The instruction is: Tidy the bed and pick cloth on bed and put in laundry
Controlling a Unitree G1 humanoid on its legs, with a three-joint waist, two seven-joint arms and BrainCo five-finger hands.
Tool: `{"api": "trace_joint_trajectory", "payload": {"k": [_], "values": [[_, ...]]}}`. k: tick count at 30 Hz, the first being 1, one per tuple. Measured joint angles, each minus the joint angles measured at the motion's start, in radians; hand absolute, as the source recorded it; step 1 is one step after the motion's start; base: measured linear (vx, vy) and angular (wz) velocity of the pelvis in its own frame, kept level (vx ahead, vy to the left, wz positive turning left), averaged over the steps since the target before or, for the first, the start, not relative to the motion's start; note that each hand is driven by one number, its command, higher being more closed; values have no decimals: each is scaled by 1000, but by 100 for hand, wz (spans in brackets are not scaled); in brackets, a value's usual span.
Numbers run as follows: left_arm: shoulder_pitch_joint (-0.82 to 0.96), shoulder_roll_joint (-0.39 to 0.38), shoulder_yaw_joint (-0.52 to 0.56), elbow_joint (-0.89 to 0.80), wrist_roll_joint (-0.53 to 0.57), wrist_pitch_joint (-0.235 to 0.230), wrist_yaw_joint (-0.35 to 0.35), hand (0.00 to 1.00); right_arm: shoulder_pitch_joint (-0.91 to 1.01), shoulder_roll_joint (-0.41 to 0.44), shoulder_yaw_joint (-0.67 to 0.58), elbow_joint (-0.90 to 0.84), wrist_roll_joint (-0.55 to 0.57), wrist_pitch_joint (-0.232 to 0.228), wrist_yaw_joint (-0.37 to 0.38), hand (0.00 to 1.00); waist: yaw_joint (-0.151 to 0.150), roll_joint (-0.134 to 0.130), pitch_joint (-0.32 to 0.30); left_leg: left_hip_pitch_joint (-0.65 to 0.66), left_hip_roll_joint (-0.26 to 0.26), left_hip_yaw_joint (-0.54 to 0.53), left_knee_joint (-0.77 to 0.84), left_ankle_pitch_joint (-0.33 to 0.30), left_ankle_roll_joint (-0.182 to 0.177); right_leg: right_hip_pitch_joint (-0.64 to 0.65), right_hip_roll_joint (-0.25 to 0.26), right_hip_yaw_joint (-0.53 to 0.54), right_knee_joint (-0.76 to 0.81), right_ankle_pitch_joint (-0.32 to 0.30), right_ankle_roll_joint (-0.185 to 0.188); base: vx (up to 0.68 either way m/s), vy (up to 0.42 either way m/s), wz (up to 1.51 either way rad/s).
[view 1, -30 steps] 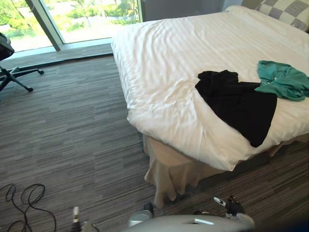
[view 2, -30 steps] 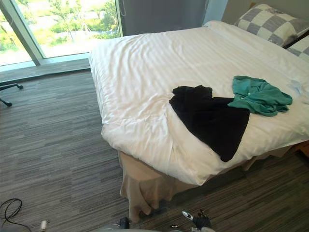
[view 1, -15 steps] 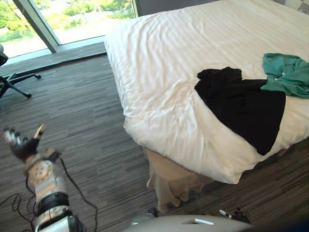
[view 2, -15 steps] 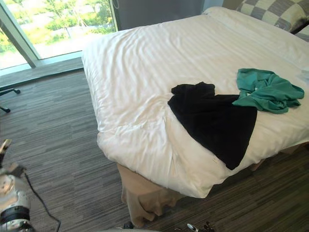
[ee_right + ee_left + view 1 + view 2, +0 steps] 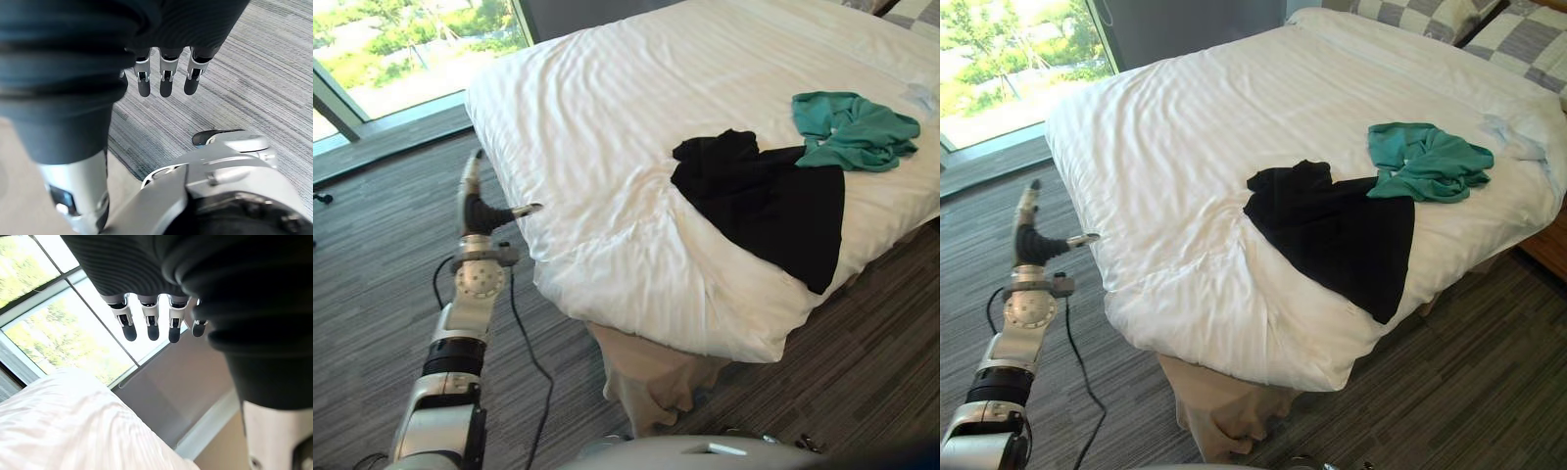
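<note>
Nearby, green cloth overlaps black cloth on the bed, checkered pillows beyond.

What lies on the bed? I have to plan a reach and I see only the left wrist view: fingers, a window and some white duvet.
Observer: Two clothes. A black garment is spread toward the nearest corner of the duvet, and a crumpled teal garment overlaps its far edge.
Operator: Where is my left hand against them?
Observer: The left hand is raised and open beside the duvet's side edge, well apart from both garments.
Operator: Is the other hand holding anything?
Observer: No, the right hand hangs open and empty over the carpet.
</note>
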Motion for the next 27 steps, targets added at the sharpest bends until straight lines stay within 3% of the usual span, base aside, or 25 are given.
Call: {"api": "trace_joint_trajectory", "payload": {"k": [4, 7, 12, 15, 21, 22, 27], "values": [[-24, 2, -79, 2, 82, 51, -37, 0, -1, -2, 0, -23, -6, 8, 13, 0, -6, 10, 0, -18, 4, 28, 22, -10, 0, -39, 1, 36, 22, 0, 0, -67, -17, -22], [-48, 2, -120, 12, 85, 80, -56, 0, -2, -5, 0, -26, -6, 11, 18, 0, -11, 12, 0, -28, 5, 40, 22, -10, 0, -58, 2, 48, 24, 0, 0, -90, -22, -16], [-112, 2, -196, 82, 124, 127, -69, 0, -16, -24, 1, -43, -6, 31, 19, 0, -39, 39, 17, -90, 4, 53, 25, -7, 4, -142, 2, 62, 47, 0, 0, -113, -22, -12], [-156, 1, -229, 137, 166, 155, -69, 0, -48, -44, 5, -43, -5, 47, 24, 0, -57, 51, 47, -130, 4, 68, 22, 10, 8, -207, 1, 80, 82, 0, 0, -133, -22, -12], [-225, -9, -259, 166, 183, 199, -68, 0, -94, -45, 29, -89, 7, 52, 34, 0, -65, 45, 112, -197, 10, 83, 11, 48, 5, -314, -1, 96, 148, -7, -11, -110, -39, -3], [-232, -16, -262, 170, 183, 211, -69, 100, -96, -45, 38, -105, 15, 52, 35, 0, -63, 40, 122, -201, 11, 87, 5, 55, 3, -327, -2, 100, 159, -8, -13, -55, -22, -4], [-270, -79, -262, 228, 181, 282, -119, 100, -97, -44, 51, -162, 16, 51, 36, 0, -56, 28, 132, -229, 10, 116, 12, 59, 2, -378, -9, 118, 202, -12, -19, -7, -1, -4]]}}
